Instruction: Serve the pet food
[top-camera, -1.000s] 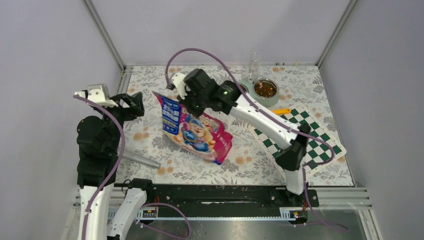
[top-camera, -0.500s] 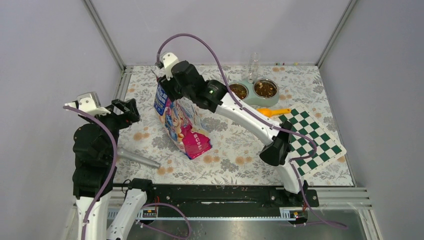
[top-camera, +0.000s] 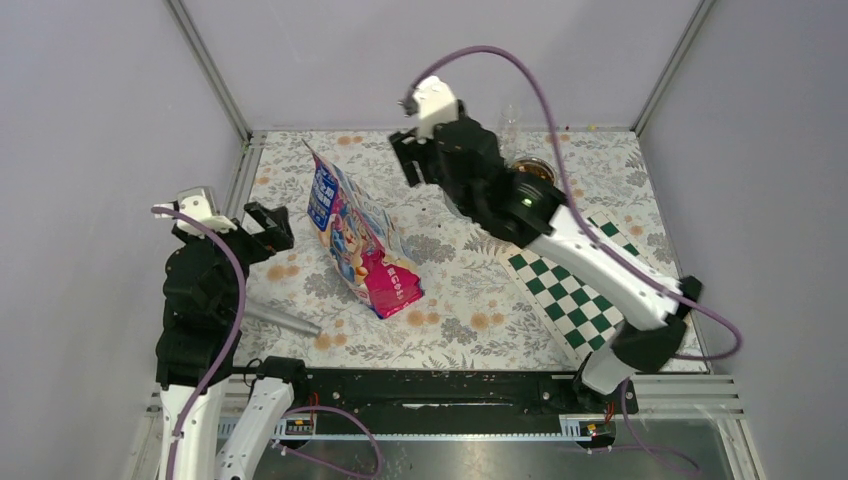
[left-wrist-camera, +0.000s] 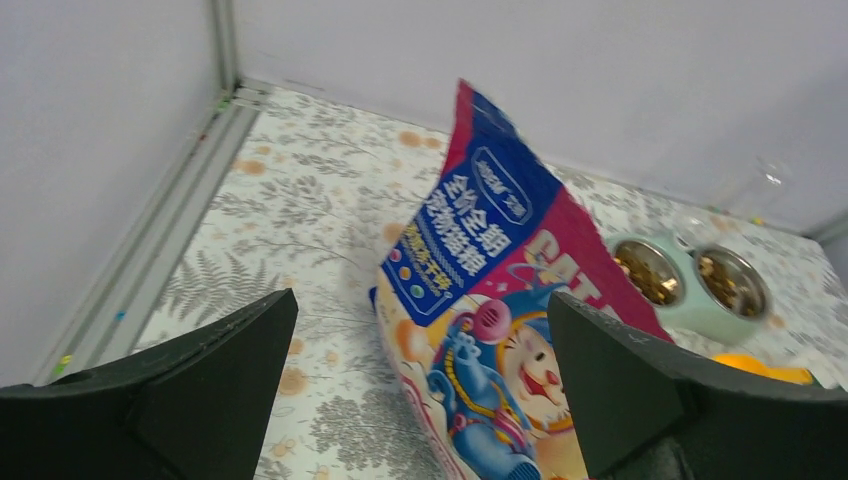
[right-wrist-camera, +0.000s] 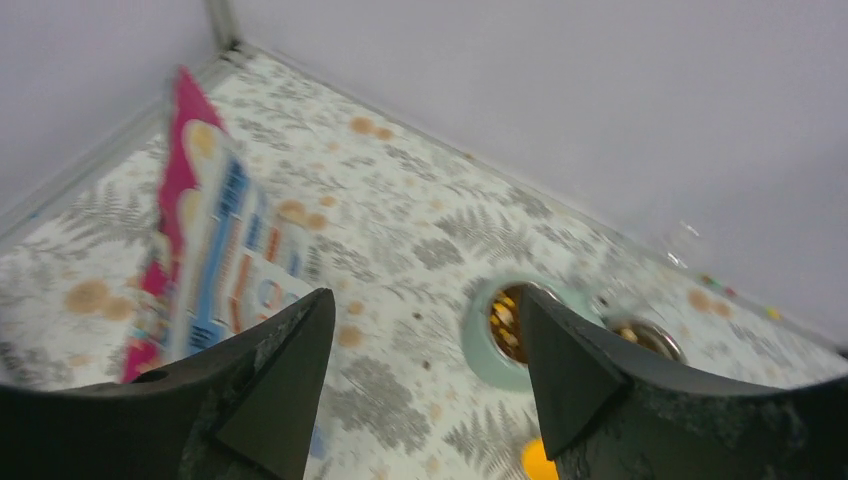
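**Top external: bag stands ungripped, both arms empty**

Both end effectors are spread wide and hold nothing. The left end effector (top-camera: 270, 226) sits near the bag (top-camera: 358, 235), and the right end effector (top-camera: 412, 165) hangs above the far tabletop (top-camera: 470, 290). The pet food (left-wrist-camera: 645, 272) lies in both wells of the mint bowl stand (left-wrist-camera: 700, 322), off to the bag's right.

Risks, my read:
- The bag leans on its base with nothing gripping it, so a nudge from either arm would likely tip it. I can't tell if its top is open.
- Your right arm lies over the bowl stand and the clear glass (top-camera: 508, 120). A low sweep could knock them.

Count: one bag, one stand with two filled wells, one orange scoop (left-wrist-camera: 765, 370), one glass, one checkered mat (top-camera: 600, 290), one grey rod (top-camera: 282, 319).
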